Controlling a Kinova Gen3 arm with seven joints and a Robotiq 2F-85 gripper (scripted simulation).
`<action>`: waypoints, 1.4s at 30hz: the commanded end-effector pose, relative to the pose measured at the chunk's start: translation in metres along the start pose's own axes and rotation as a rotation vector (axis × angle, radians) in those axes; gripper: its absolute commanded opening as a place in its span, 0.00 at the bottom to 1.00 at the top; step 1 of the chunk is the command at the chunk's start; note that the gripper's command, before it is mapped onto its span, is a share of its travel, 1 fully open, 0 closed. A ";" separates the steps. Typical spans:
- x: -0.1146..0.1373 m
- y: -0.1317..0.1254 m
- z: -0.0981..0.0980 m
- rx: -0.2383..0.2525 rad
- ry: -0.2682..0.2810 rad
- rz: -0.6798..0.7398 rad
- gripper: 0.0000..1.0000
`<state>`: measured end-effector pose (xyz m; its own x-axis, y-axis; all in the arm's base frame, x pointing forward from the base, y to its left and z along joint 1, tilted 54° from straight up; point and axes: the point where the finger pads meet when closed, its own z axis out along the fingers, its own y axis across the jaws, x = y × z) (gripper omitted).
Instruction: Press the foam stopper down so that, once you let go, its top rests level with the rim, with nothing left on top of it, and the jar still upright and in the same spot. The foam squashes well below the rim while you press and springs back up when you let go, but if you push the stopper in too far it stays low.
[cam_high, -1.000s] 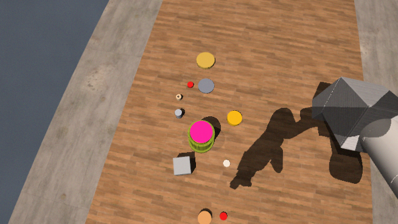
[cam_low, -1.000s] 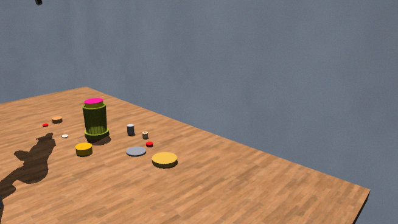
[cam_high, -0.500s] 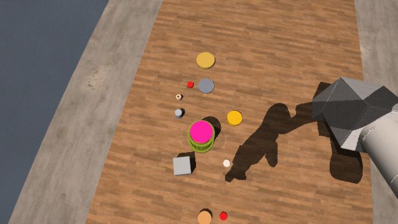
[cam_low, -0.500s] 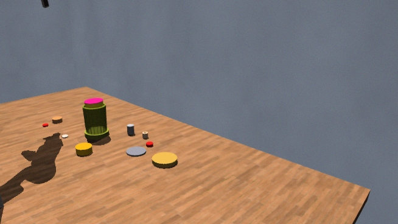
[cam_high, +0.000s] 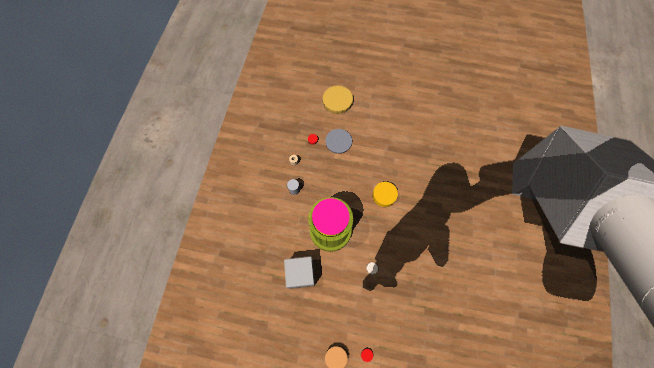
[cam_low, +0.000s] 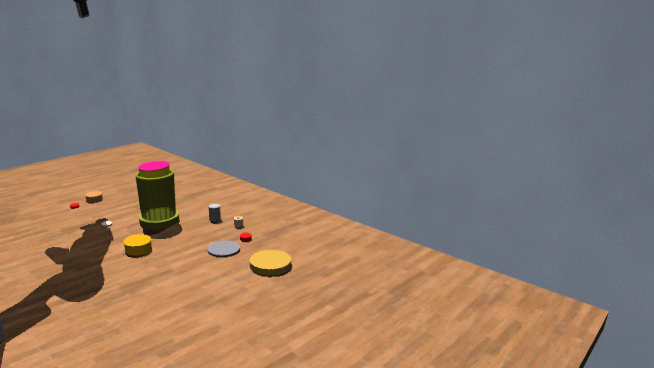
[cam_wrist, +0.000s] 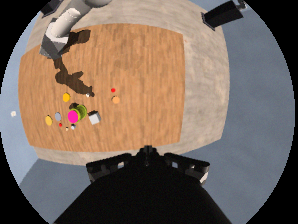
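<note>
My jaws are pressed together on nothing, high over the wooden table (cam_high: 450, 75). The pink foam stopper (cam_low: 153, 166) stands proud of the green jar (cam_low: 157, 200), grey walls (cam_low: 400, 100) behind.

Arm (cam_high: 590, 200) cut off by the right edge of the top view, only grey links showing. Peach disc (cam_high: 336, 358) clipped by the bottom edge there. Gripper (cam_wrist: 145, 157) in the wrist view only a dark mass at the bottom, jaws not to be made out. Jar (cam_wrist: 77, 112) and the small pieces around it small in that view but can be told apart. Grey cube (cam_high: 299, 272) hidden in the exterior view. Table (cam_low: 450, 310) cut off at left and bottom in the exterior view.
</note>
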<state>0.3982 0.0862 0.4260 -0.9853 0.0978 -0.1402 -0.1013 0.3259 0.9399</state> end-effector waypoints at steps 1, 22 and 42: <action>0.000 0.001 0.001 -0.002 0.002 -0.001 0.00; -0.018 -0.052 0.024 0.027 0.013 0.013 0.00; -0.025 -0.087 0.041 0.050 0.026 0.020 0.00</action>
<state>0.4355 0.0907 0.3426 -0.9888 0.0870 -0.1214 -0.0806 0.3738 0.9240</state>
